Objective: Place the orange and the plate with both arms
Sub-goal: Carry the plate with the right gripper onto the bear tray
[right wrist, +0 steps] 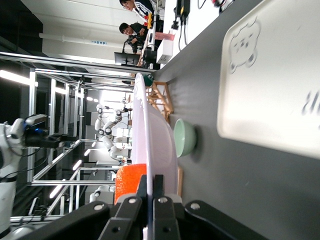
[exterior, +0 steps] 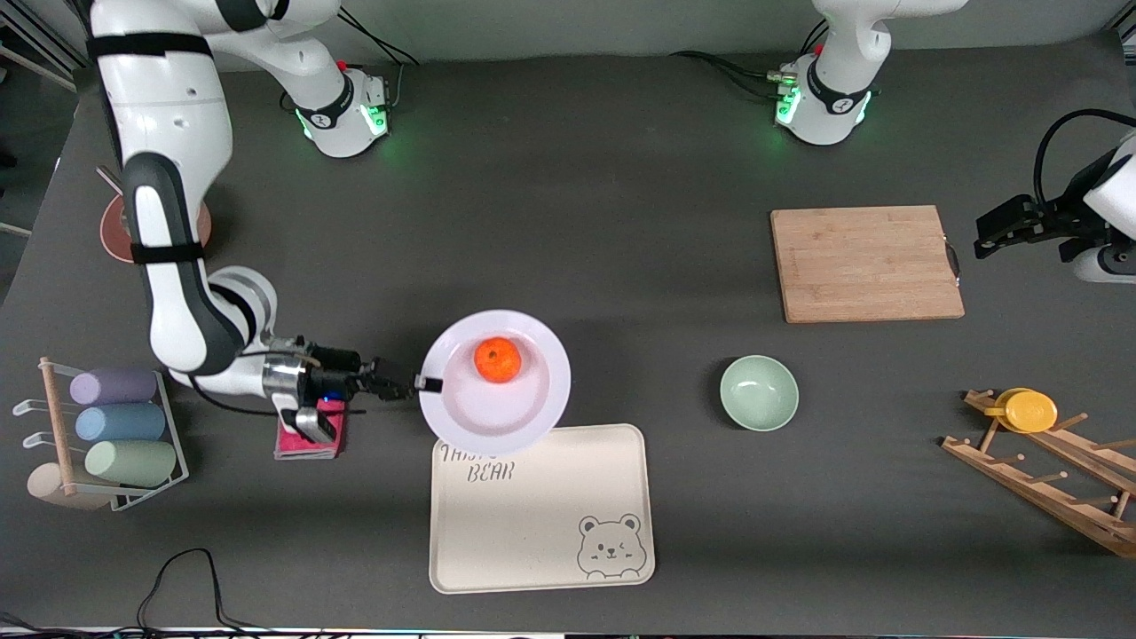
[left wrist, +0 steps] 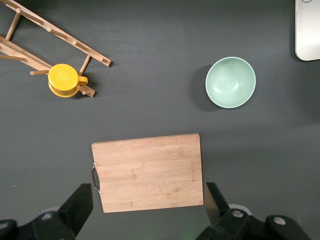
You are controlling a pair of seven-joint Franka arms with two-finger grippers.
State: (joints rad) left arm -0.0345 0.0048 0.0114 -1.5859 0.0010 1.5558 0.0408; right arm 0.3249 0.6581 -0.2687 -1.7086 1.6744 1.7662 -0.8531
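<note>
The cream bear tray (exterior: 541, 508) fills the lower centre of the front view. Just above it, overlapping its upper edge, hangs the lavender-white plate (exterior: 494, 382), lifted clear of the table as the right wrist view shows. The right gripper (exterior: 424, 384), at centre left, is clamped on the plate's rim. The orange (exterior: 497, 359) rides on the plate, near its upper middle. At the right edge, the left gripper (exterior: 987, 232) waits with fingers spread, over the bamboo cutting board (left wrist: 148, 172). The carrying step seems in hand; next comes lowering the plate level onto the tray without rolling the orange.
</note>
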